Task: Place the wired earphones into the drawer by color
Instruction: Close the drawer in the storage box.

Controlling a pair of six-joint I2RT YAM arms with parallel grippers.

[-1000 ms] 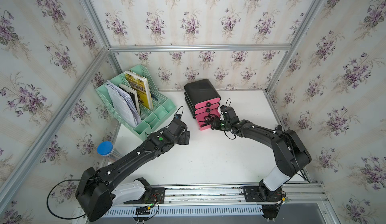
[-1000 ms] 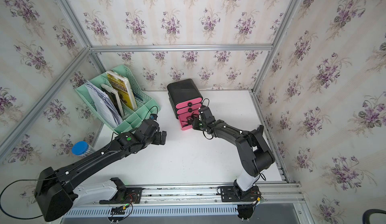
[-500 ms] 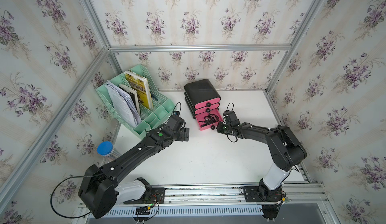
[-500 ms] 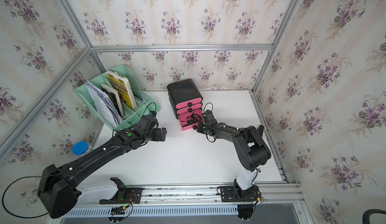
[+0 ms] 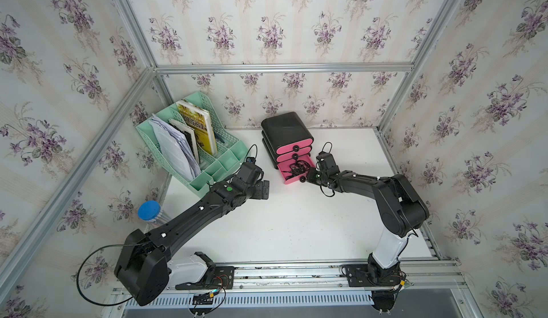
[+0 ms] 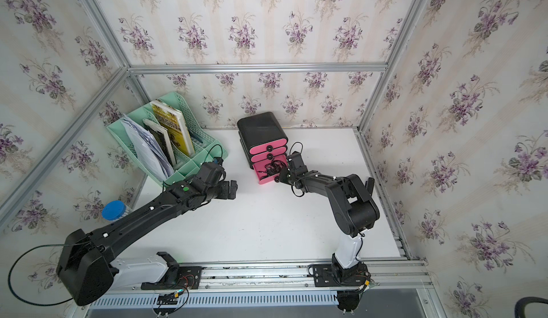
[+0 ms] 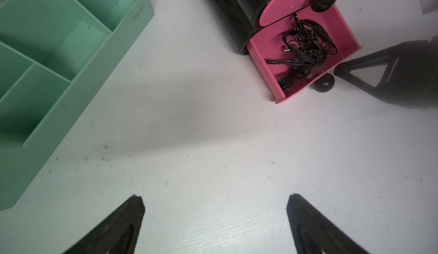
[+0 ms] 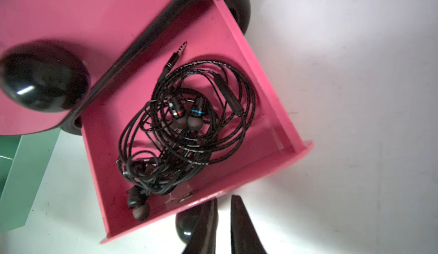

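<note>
Now black earphones [image 8: 187, 122] lie in the open bottom pink drawer [image 8: 272, 113]; right gripper [image 8: 224, 198] nearly closed, empty, beside its knob [image 8: 183, 226]; left gripper [image 7: 216, 196] spread wide over table [image 7: 213, 134].

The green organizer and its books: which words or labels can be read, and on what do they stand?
Raised mark on the wall of the green organizer: too blurred to read.
Print on the cover of the yellow book: too small to read.
No other text shows.
</note>
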